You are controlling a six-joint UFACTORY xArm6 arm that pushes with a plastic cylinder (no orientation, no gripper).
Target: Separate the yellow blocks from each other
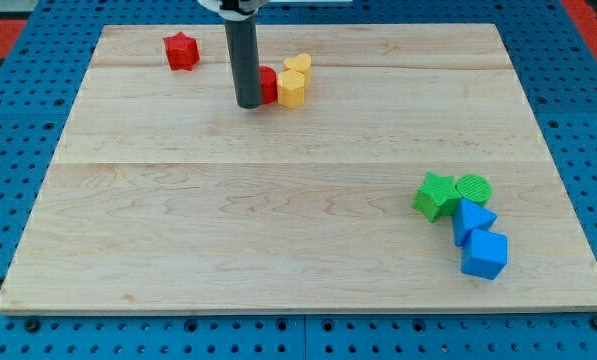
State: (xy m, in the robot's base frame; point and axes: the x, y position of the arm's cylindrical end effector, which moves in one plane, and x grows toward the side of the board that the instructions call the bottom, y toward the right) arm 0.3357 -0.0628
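Where the table nears its top edge, my tip touches a red block – two yellow blocks touch just beyond. No gripper shows.

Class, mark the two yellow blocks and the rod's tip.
Front yellow block [292, 91], camera view, front face.
Rear yellow block [299, 64], camera view, top face.
My tip [248, 104], camera view, rod's lower end.
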